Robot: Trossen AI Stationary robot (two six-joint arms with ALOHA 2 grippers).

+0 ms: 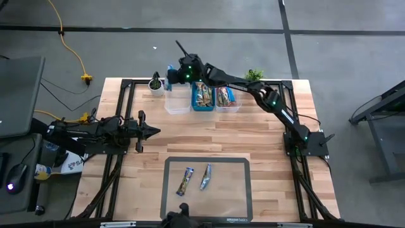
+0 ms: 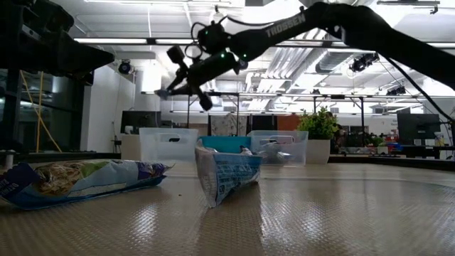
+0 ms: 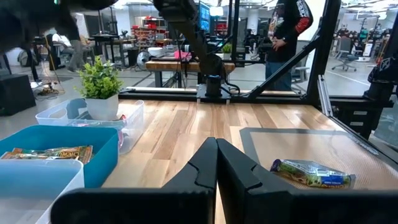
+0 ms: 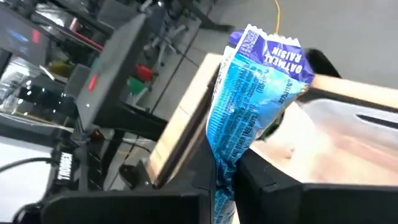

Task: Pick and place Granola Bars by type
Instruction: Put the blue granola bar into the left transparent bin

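My right gripper (image 1: 171, 71) reaches to the table's far side and is shut on a blue granola bar (image 4: 255, 93), above the far edge of the left clear bin (image 1: 177, 99). In the low view the gripper (image 2: 168, 91) hangs high above the bins. Two more granola bars (image 1: 185, 182) (image 1: 205, 177) lie flat on the grey mat (image 1: 237, 190) near the front edge. The blue bin (image 1: 202, 96) and the right clear bin (image 1: 226, 98) hold bars. My left gripper (image 3: 216, 163) waits shut at the table's left side (image 1: 152, 131), pointing level. My right gripper pinches the blue bar's one end (image 4: 225, 177) between its two fingers. The rest of the wrapper sticks out past the fingertips, along the line of the fingers. The bar is lifted clear, over the left clear bin.
Two small potted plants (image 1: 155, 82) (image 1: 254, 75) stand at the far edge beside the row of bins. A black frame (image 1: 126, 114) runs along the table's left and right sides. Bare wood (image 1: 221, 136) lies between bins and mat.
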